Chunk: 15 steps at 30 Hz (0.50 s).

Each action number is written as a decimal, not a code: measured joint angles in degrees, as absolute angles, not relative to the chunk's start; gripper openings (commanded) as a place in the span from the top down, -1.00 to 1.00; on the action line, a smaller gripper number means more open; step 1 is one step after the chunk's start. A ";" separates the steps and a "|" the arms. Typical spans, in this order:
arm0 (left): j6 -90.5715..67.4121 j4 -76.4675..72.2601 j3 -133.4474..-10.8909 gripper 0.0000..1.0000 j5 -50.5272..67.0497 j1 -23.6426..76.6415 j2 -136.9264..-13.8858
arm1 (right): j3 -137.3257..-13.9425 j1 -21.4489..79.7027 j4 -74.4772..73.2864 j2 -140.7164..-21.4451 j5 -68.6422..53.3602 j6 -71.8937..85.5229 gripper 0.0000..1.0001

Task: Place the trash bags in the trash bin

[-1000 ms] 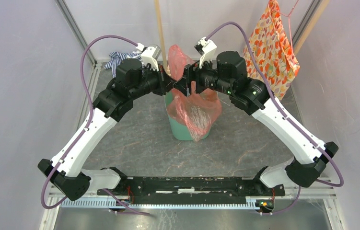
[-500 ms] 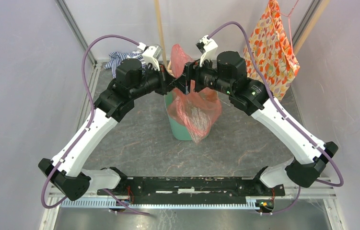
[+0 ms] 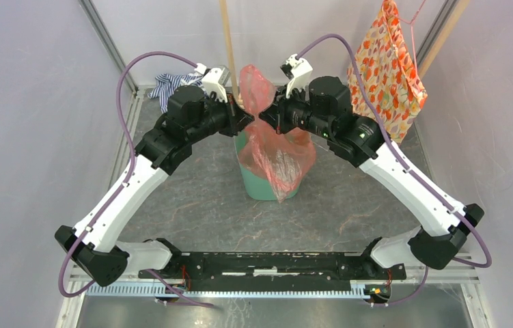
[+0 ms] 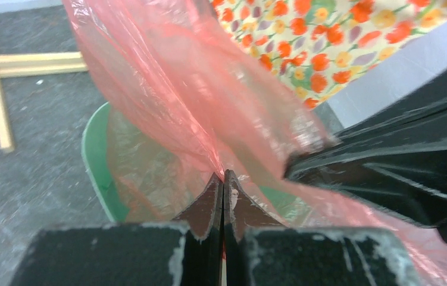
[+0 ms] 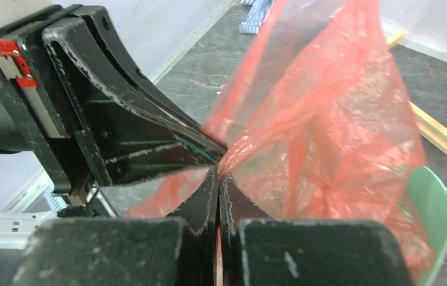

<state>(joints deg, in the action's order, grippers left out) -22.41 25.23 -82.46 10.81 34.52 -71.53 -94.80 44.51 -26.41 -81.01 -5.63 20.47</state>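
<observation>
Holding the trash bag [image 3: 277, 154] over the bin [image 3: 255, 186], left gripper [image 4: 223, 179] and right gripper [image 5: 218, 176] pinch it tight; next, likely draw apart to spread it open.

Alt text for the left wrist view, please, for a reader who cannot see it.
The left gripper, jaws shut, pinches a fold of the translucent red-orange trash bag above the mint-green trash bin. The right gripper meets the bag from the right; a floral cloth and a wooden frame show behind.
</observation>
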 measured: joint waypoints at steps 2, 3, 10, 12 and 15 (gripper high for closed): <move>-22.41 27.11 -82.54 0.96 8.69 34.52 -71.40 | -94.80 44.51 -28.36 -80.27 -3.18 19.51 1.00; -22.39 28.18 -82.54 0.96 7.53 34.52 -71.24 | -94.80 44.51 -28.99 -79.90 -2.22 19.09 1.00; -22.41 33.93 -82.54 0.96 4.58 34.52 -68.01 | -93.21 44.51 -33.80 -73.45 3.36 16.27 1.00; -22.39 34.87 -82.39 0.96 4.62 34.52 -66.76 | -91.31 44.51 -35.11 -70.57 4.16 15.84 1.00; -22.39 36.32 -81.60 0.96 5.04 34.52 -65.04 | -86.78 44.51 -35.97 -66.52 5.21 15.25 1.00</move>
<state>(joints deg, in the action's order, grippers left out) -22.39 36.32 -81.60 5.04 34.52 -65.04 -86.78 44.51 -35.97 -66.52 5.21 15.25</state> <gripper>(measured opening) 0.027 0.006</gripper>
